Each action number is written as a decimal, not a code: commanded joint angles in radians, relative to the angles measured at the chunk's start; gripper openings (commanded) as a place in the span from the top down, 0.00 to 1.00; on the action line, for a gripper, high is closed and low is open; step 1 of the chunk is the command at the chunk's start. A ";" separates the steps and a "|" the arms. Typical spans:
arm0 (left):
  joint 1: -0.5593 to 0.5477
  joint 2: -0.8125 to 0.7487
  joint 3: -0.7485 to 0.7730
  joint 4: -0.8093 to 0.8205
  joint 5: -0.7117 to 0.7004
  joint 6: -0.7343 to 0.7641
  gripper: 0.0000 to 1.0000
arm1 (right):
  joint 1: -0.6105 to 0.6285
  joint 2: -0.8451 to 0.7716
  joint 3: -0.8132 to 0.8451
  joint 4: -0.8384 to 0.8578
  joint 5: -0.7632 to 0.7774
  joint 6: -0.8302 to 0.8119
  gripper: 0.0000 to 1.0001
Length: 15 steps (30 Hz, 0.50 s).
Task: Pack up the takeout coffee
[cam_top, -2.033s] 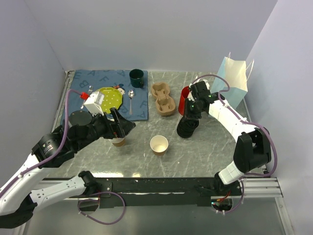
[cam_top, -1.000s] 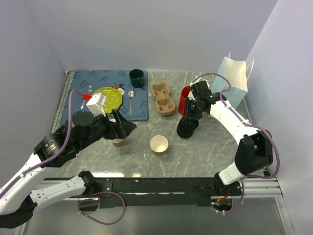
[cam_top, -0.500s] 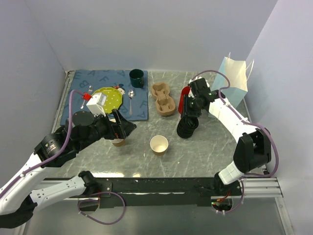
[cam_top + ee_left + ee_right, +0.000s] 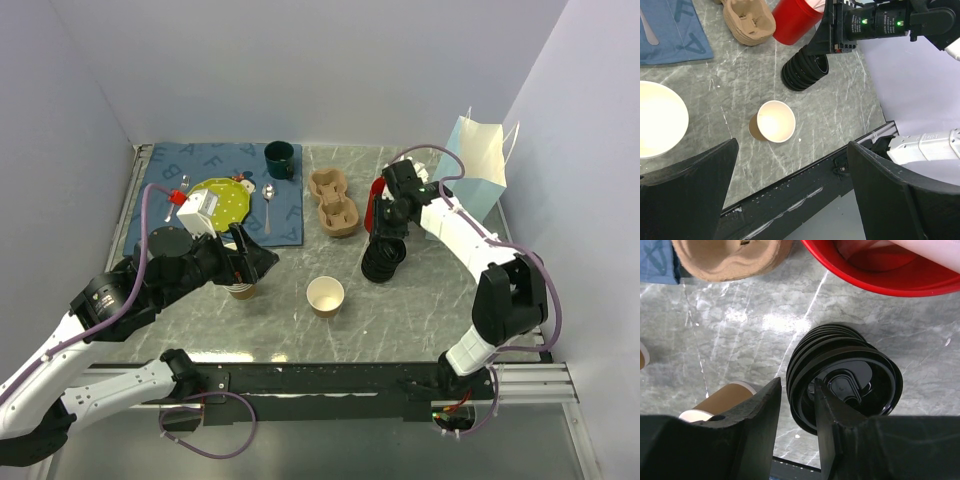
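Your right gripper hangs right over the stack of black lids. Its two fingers are nearly together, and the edge of the stack sits in the thin gap between them. You cannot tell if they are squeezing it. The stack does not stand straight. It leans, and its top face tips up toward the right gripper. Just past the fingers is the red cup. Past them and off to one side is the cardboard cup holder.

Your left gripper is spread wide and holds nothing. A stack of brown paper cups stands close beside one of its fingers, straight up, mouth up, white inside. A single paper cup stands out in front of the gap between the fingers. It is also straight up with its mouth up. You cannot tell which cup is the takeout coffee.
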 commanded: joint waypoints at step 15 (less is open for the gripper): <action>-0.004 -0.014 0.008 0.003 0.002 0.022 0.03 | 0.008 -0.070 0.027 -0.008 -0.005 0.026 0.78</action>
